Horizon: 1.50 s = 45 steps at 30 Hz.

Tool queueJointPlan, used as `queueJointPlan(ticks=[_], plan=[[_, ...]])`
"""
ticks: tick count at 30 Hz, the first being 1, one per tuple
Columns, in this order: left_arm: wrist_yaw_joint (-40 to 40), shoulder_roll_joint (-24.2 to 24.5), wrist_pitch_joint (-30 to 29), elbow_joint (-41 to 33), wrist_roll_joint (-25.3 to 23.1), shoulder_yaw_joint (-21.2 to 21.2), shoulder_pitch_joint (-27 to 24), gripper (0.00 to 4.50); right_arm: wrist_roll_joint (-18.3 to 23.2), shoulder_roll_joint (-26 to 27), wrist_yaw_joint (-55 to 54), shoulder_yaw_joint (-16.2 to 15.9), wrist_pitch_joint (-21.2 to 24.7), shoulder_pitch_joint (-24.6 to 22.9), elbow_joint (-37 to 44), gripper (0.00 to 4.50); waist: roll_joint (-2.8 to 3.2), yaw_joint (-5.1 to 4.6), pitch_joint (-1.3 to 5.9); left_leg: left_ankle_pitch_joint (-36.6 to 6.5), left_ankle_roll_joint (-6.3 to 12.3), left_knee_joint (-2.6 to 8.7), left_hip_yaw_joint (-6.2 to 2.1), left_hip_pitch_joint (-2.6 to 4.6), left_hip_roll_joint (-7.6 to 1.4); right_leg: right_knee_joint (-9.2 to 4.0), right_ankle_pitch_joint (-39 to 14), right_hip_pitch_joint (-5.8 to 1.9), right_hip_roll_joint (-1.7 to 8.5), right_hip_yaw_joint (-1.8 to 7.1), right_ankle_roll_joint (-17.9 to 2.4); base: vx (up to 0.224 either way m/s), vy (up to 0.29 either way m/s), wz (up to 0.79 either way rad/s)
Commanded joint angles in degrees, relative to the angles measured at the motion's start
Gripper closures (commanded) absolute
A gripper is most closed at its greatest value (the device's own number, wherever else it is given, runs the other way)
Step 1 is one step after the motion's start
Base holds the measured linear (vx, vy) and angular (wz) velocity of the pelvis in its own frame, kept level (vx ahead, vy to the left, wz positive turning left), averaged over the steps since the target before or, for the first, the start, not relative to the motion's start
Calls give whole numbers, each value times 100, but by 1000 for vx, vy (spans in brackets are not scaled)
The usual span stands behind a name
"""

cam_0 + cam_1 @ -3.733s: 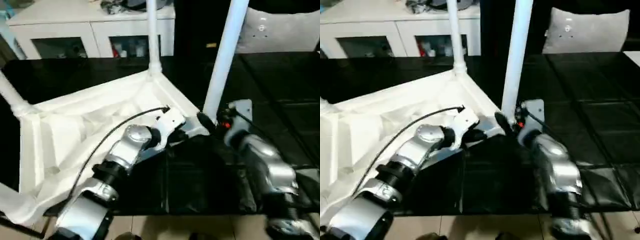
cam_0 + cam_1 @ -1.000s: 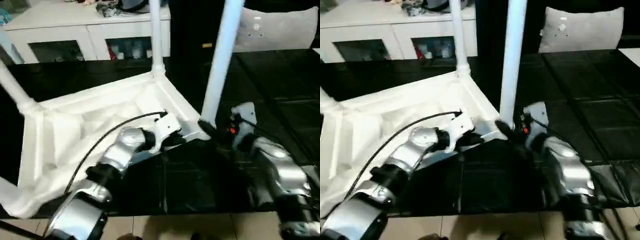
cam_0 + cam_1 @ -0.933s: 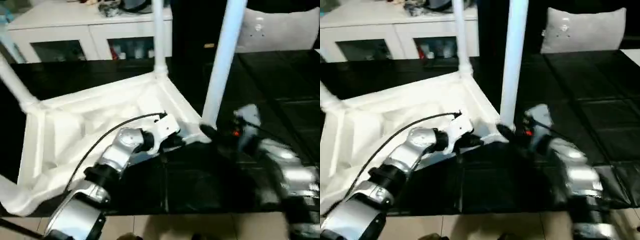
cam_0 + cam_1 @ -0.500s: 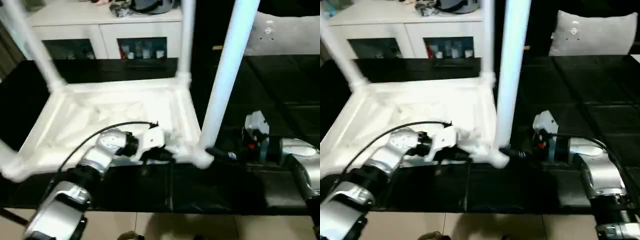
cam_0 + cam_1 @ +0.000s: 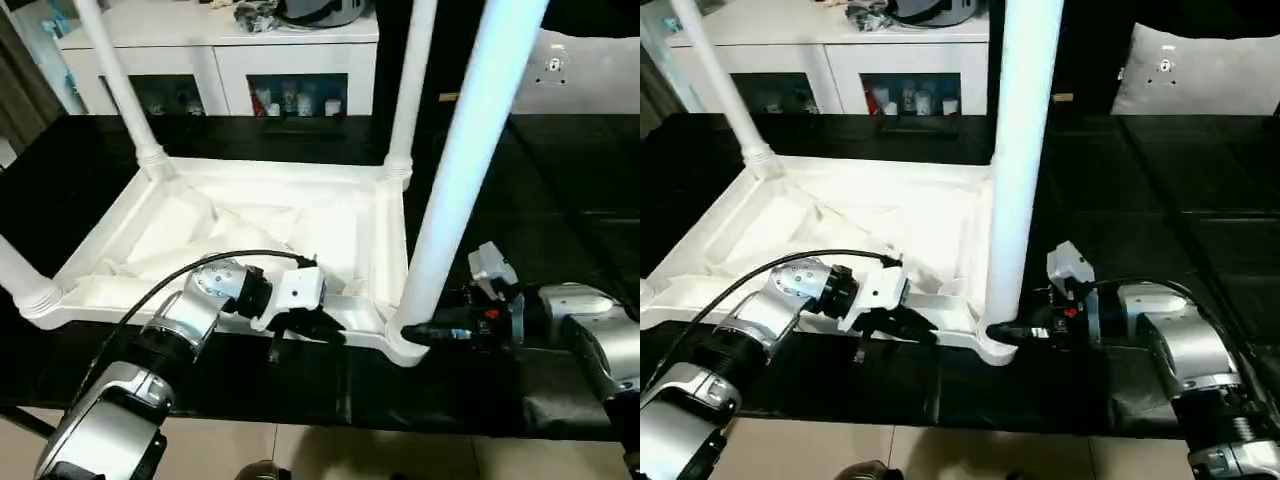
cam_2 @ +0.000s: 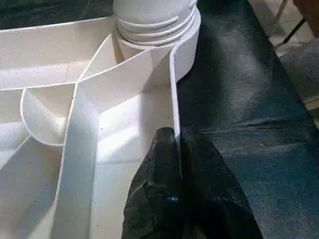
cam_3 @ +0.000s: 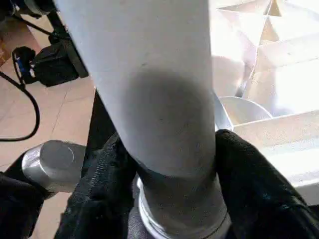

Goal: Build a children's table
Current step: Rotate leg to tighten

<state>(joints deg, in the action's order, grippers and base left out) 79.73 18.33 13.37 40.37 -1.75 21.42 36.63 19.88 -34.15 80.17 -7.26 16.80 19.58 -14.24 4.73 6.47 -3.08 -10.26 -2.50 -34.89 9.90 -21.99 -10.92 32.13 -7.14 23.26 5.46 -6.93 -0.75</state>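
On the black-covered work table (image 5: 560, 170) lies our upturned all-white plastic children's table (image 5: 250, 215). Our left gripper (image 6: 175, 149) pinches its rim; our right gripper (image 7: 169, 164) clasps the near leg (image 5: 1018, 150). Twist askew and that leg may jam. The tabletop has swung squarer since a second ago.

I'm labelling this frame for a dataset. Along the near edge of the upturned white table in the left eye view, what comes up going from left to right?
Near-left leg → left gripper, shut on the table's near rim → near-right leg → right gripper, at that leg's base.
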Motion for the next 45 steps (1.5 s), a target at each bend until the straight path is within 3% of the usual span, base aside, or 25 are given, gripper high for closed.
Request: queueJointPlan(ticks=[1,6,11,14,16,19,20,21,22,23,24,25,26,27,28,29,30,31,32,33,34,35,38,41,45], plan=[[96,37,71,-81,34,59,108,450,115,21,106,-85,98,39,181,243,-153,-21,452,-1349,483,404,-54,113,-238,-397,-2598,-292,355,244,-811,0,0,0],[-123,-102,-468,-258,245,-179,58,450,207,245,-340,-2,520,-72,331,249,-163,-27,446,-1291,478,412,-55,102,-241,-387,-2561,-299,351,245,-825,0,0,0],[-741,-311,-1219,-459,252,-349,48,450,-407,800,-1773,-127,714,-77,291,250,-157,-138,401,-1513,250,423,-68,121,-180,-466,-3107,-271,348,191,-633,0,0,0],[-1558,-708,-2047,-722,174,-439,106,450,-599,1709,-3564,292,1061,104,46,252,-140,-389,337,-2108,83,406,-112,189,-122,-617,-3821,-231,313,65,-313,0,0,0],[-1783,-834,-2214,-734,158,-465,147,450,-656,1886,-3937,372,1158,178,-14,252,-126,-557,324,-2414,20,375,-144,222,-99,-703,-4050,-238,301,-51,-135,0,0,0],[-2496,-1247,-2576,-675,90,-554,291,450,-827,2379,-4977,579,1275,460,-325,252,-49,-752,314,-2843,51,401,-203,263,-153,-786,-3910,-289,282,-188,-24,0,0,0],[-3032,-1512,-2657,-542,16,-643,403,450,-927,2633,-5576,716,1183,676,-644,252,62,-850,295,-3524,-5,594,-315,197,-348,-587,-3349,-453,266,-189,-20,0,0,0],[-3389,-1685,-2666,-436,-21,-715,482,450,-1007,2762,-5905,775,1003,821,-880,252,53,-888,259,-3830,-44,712,-356,145,-432,-456,-3091,-497,236,-146,-54,0,0,0],[-3618,-1792,-2704,-402,-51,-760,521,450,-1080,2850,-6116,816,879,907,-1019,252,40,-853,270,-4264,-170,865,-377,139,-539,-104,-2539,-547,231,33,-191,0,0,0],[-3787,-1880,-2683,-388,-60,-798,556,450,-1062,2908,-6129,858,732,965,-1123,252,-7,-848,267,-4332,-199,869,-332,193,-494,-116,-2543,-500,236,99,-252,0,0,0],[-3874,-1925,-2709,-429,-73,-819,561,450,-1058,2961,-6140,908,670,988,-1149,197,-173,-909,259,-3888,-189,453,-167,441,-92,-656,-3881,-161,299,-10,-142,0,0,0],[-3919,-1941,-2675,-461,-95,-823,567,450,-1048,3012,-6208,988,583,1012,-1162,183,-262,-942,225,-2708,6,-114,-23,581,242,-1127,-5301,54,464,-331,268,0,0,0],[-3901,-1917,-2618,-511,-123,-800,561,450,-1013,3052,-6270,1087,503,1024,-1123,183,-172,-1006,262,-2253,162,-93,-30,367,210,-1168,-5378,-189,461,-559,643,0,0,0],[-3887,-1906,-2610,-522,-126,-793,557,450,-1009,3051,-6276,1099,495,1021,-1109,176,-105,-1068,274,-2241,175,28,-115,194,94,-1078,-5016,-394,453,-661,756,108,40,-24],[-3793,-1831,-2554,-566,-150,-751,527,450,-998,3012,-6211,1117,433,987,-1027,162,116,-1050,335,-2609,143,377,-418,-25,-335,-570,-3614,-712,487,-434,505,65,39,-13],[-3720,-1779,-2506,-582,-157,-728,502,450,-982,2977,-6138,1125,402,948,-964,139,150,-978,358,-3270,149,705,-628,-35,-631,38,-2170,-710,418,-67,156,76,38,-15],[-3694,-1751,-2493,-594,-159,-719,486,450,-967,2958,-6109,1138,389,925,-931,139,79,-997,331,-3404,93,673,-555,89,-559,-99,-1818,-502,417,19,-79,71,-3,10],[-3693,-1722,-2474,-593,-174,-722,466,450,-950,2928,-6063,1165,325,894,-905,137,-172,-978,305,-3069,-81,332,-287,206,-13,-597,-3159,-264,477,-66,-281,71,-3,10],[-3691,-1697,-2451,-585,-182,-728,453,450,-945,2873,-5959,1157,228,857,-877,133,-247,-934,321,-2209,85,95,-173,146,190,-657,-4258,-271,531,-110,-137,93,-11,15],[-3681,-1681,-2434,-577,-188,-726,448,450,-947,2843,-5926,1154,206,836,-856,114,-186,-896,368,-1832,191,128,-199,44,137,-606,-4215,-388,605,-63,-130,63,-15,-1],[-3638,-1607,-2321,-531,-212,-705,424,450,-940,2702,-5755,1143,98,744,-775,114,-158,-846,435,-1253,367,214,-235,-141,55,-517,-3580,-454,518,-47,-122,63,-15,-1],[-3611,-1562,-2254,-503,-218,-696,408,450,-915,2608,-5606,1133,29,686,-716,100,-81,-788,485,-865,525,256,-269,-88,-78,-419,-2609,-377,463,4,-422,58,-17,3],[-3390,-1364,-2058,-431,-223,-662,337,450,-752,2225,-4940,1167,-85,466,-486,78,-75,-699,501,-632,906,254,-260,-99,-146,-234,-1255,-415,417,33,-988,52,11,3],[-3141,-1182,-1884,-389,-206,-637,288,450,-695,1752,-4244,1077,-147,270,-310,50,-71,-612,536,-332,1125,219,-226,-96,-141,-168,-807,-431,421,52,-1175,0,0,0],[-2634,-917,-1690,-431,-141,-558,193,450,-505,1211,-3407,1103,-222,132,-175,21,-79,-481,509,-460,1180,214,-191,-79,-151,-198,-1087,-413,435,55,-1173,0,0,0]])
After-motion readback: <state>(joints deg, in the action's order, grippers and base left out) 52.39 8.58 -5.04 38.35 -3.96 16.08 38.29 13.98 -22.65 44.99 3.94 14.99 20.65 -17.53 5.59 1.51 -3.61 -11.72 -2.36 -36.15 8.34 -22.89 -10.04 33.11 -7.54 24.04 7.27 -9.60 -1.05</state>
